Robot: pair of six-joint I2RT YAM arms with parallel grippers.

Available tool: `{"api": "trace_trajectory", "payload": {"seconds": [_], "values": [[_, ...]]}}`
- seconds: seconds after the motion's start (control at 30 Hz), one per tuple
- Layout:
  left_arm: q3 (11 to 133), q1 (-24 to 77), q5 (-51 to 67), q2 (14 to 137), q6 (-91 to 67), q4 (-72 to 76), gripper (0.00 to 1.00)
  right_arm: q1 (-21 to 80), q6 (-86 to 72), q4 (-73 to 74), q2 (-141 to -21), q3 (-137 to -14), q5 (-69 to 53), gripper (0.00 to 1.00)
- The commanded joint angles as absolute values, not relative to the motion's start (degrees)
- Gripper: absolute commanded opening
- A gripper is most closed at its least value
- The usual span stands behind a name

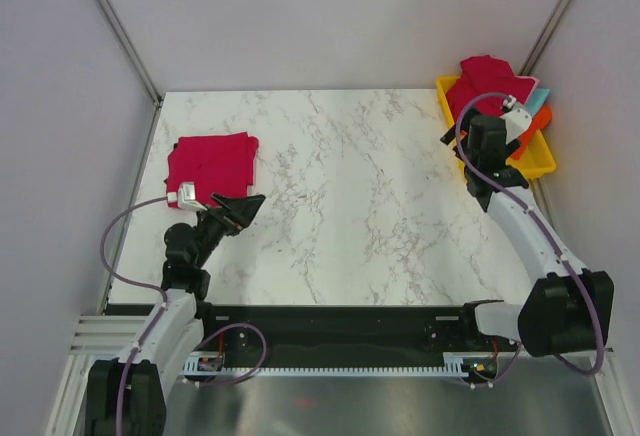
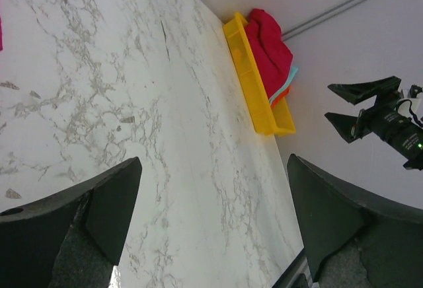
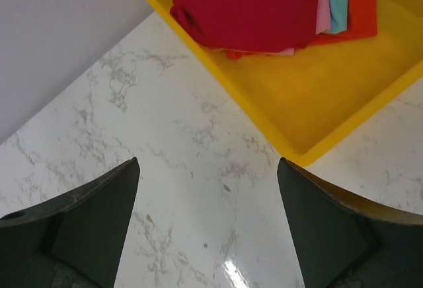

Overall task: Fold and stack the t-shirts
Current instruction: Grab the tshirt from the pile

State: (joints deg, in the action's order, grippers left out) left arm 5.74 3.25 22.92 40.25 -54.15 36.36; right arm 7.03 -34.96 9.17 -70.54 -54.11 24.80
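Note:
One red t-shirt [image 1: 212, 161] lies folded into a small rectangle at the left of the marble table [image 1: 350, 186]. Another red t-shirt [image 1: 485, 84] [image 2: 268, 47] [image 3: 251, 7] sits on a pile of cloth in the yellow bin [image 1: 540, 161] [image 3: 317, 96] at the far right corner. My left gripper [image 1: 245, 206] [image 2: 213, 162] hangs open just in front of the folded shirt, with only bare marble between its fingers. My right gripper [image 1: 480, 136] [image 3: 208, 161] is open above the table beside the bin's near left corner, holding nothing.
Under the red shirt in the bin lie pink, teal and orange cloths [image 3: 347, 0]. Grey walls enclose the table on the left, back and right. From the left wrist view the right gripper [image 2: 360, 106] shows raised off the table, near the bin [image 2: 251, 76].

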Motion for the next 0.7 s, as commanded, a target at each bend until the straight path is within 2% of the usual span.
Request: {"api": "trace_trajectory", "payload": {"seconds": [0.0, 0.2, 0.3, 0.67], "values": [[6.7, 3.5, 27.6, 44.4, -58.6, 42.9, 1.00, 4.1, -37.2, 10.3, -77.6, -61.3, 23.7, 0.94], [8.9, 7.7, 24.9, 46.1, -57.0, 39.8, 1.00, 3.9, -38.5, 14.1, -93.8, -76.6, 33.5, 0.88], [10.0, 10.7, 23.1, 47.2, -55.9, 38.9, 0.99, 3.7, -37.4, 16.4, -100.3, -83.0, 39.1, 0.89], [11.2, 16.8, 23.6, 47.2, -58.7, 38.1, 0.99, -3.4, -35.6, 19.7, -119.1, -97.9, 41.2, 0.90]]}}
